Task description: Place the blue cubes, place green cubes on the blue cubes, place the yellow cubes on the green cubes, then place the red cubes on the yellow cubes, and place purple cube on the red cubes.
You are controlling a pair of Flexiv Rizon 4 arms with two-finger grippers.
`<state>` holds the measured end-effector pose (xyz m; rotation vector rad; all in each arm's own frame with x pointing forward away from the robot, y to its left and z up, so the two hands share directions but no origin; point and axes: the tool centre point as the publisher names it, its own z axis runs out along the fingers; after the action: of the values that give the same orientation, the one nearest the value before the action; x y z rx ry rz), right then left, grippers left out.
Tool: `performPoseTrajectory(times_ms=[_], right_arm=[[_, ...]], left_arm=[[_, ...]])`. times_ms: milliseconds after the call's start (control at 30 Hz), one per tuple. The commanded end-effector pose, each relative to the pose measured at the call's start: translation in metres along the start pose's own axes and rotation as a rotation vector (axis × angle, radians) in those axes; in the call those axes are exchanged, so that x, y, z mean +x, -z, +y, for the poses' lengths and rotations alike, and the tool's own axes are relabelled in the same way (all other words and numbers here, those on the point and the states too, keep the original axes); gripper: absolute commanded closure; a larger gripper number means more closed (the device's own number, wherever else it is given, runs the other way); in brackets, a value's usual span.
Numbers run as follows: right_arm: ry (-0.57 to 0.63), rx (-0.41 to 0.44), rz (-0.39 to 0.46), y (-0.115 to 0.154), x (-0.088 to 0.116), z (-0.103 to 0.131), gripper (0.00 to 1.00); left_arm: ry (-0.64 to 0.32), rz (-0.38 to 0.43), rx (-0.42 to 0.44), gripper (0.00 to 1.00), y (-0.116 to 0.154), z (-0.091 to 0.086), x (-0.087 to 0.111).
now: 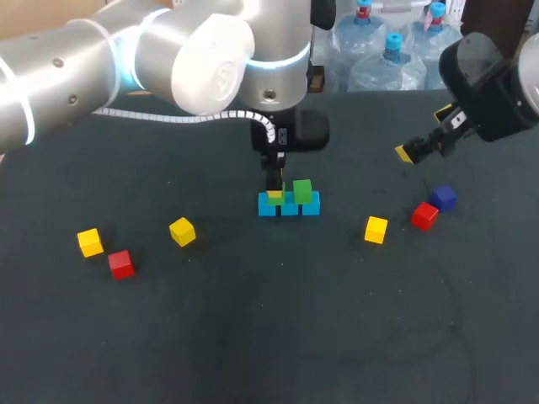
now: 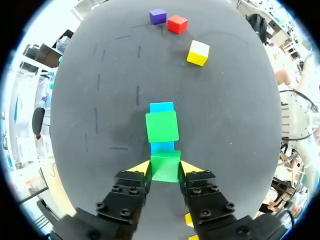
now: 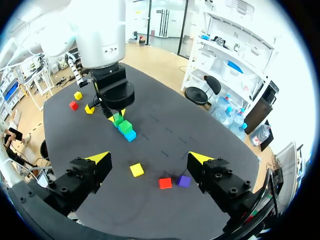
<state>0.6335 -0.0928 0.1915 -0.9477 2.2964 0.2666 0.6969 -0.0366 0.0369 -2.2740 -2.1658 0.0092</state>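
Left gripper (image 2: 165, 168) grips a green cube (image 2: 165, 165) at the blue row (image 1: 289, 207).
The fingers are closed on the cube's two sides, and the cube sits low over the near end of the row. A second green cube (image 2: 162, 126) sits on top of the row, farther along it. The right gripper (image 3: 150, 159) is spread wide, holds nothing and is well right of the row. Right of the row are a yellow cube (image 1: 376, 229), a red cube (image 1: 424, 215) and a purple cube (image 1: 444, 198). Left of the row are a yellow pair (image 1: 182, 231) and a second red cube (image 1: 121, 264).
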Motion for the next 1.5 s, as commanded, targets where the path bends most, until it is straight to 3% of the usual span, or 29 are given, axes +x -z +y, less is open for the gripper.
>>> performPoseTrajectory(times_ms=[33,100,133,167,233,267,300,1333,1500], right_arm=[[-0.001,0.010,-0.005,0.0004,0.0017,0.0017,0.00],[-0.001,0.010,-0.005,0.0004,0.0017,0.0017,0.00],[-0.001,0.010,-0.005,0.0004,0.0017,0.0017,0.00],[-0.001,0.010,-0.005,0.0004,0.0017,0.0017,0.00],[-0.001,0.010,-0.005,0.0004,0.0017,0.0017,0.00],[-0.001,0.010,-0.005,0.0004,0.0017,0.0017,0.00],[-0.001,0.010,-0.005,0.0004,0.0017,0.0017,0.00],[-0.001,0.010,-0.005,0.0004,0.0017,0.0017,0.00],[-0.001,0.010,-0.005,0.0004,0.0017,0.0017,0.00]], left_arm=[[0.000,0.005,0.003,1.00,-0.0010,0.0013,-0.0012],[0.000,0.005,0.003,1.00,-0.0010,0.0013,-0.0012],[0.000,0.005,0.003,0.90,-0.0010,0.0013,-0.0012],[0.000,0.005,0.003,0.65,-0.0010,0.0013,-0.0012],[0.000,0.005,0.003,0.58,-0.0010,0.0013,-0.0012],[0.000,0.005,0.003,0.33,-0.0010,0.0013,-0.0012],[0.000,0.005,0.003,0.00,-0.0010,0.0013,-0.0012],[-0.007,0.014,0.009,0.00,-0.0024,0.0003,-0.0027],[-0.003,-0.014,0.000,0.00,-0.0025,0.0010,-0.0049]])
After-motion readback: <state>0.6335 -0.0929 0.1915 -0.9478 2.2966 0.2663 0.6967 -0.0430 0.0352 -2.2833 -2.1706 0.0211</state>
